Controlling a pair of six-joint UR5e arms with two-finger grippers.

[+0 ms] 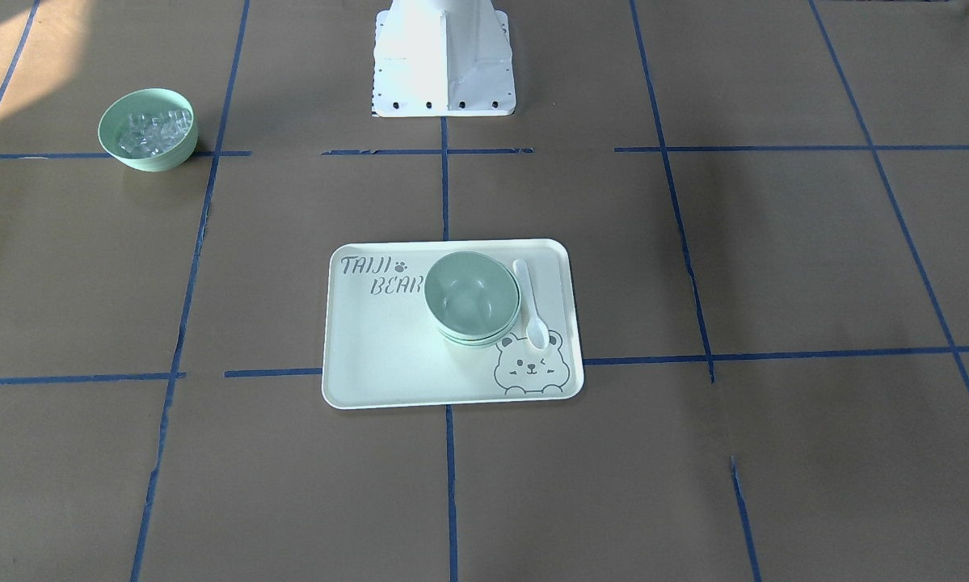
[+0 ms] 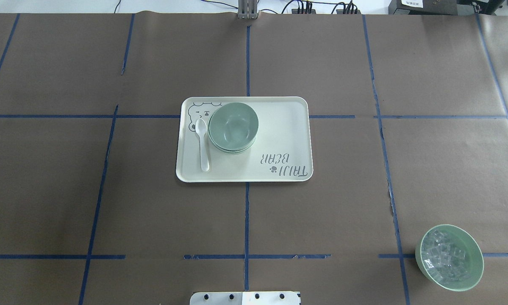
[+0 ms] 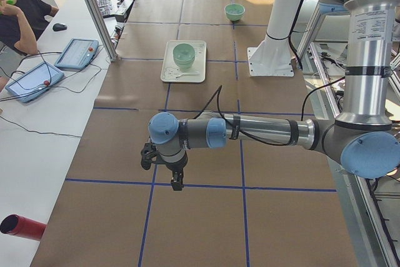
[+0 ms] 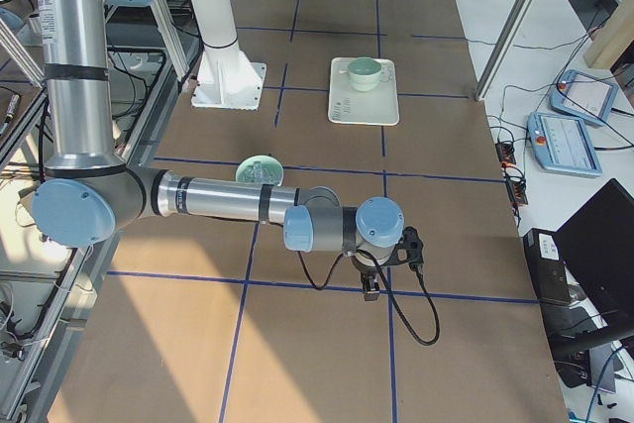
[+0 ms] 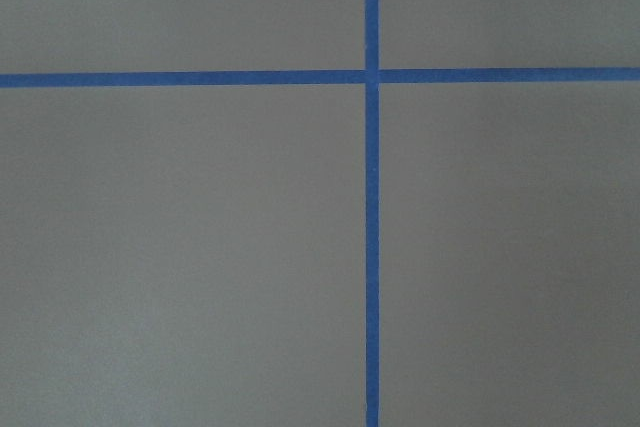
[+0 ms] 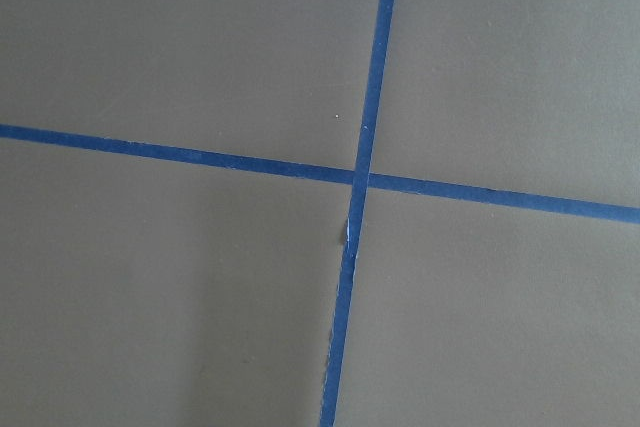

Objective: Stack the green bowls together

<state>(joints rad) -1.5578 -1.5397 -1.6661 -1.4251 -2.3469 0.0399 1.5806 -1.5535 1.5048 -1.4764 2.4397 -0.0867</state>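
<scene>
On the pale tray (image 2: 279,127) at the table's middle the green bowls (image 2: 233,127) sit nested in one stack, a white spoon (image 2: 203,146) lying just beside them; another bowl of clear cubes (image 2: 449,257) stands well apart on the brown paper; the left gripper (image 3: 177,184) and right gripper (image 4: 369,290) hang over bare paper far from the tray; whether either pincer is released or clenched I cannot tell.
</scene>
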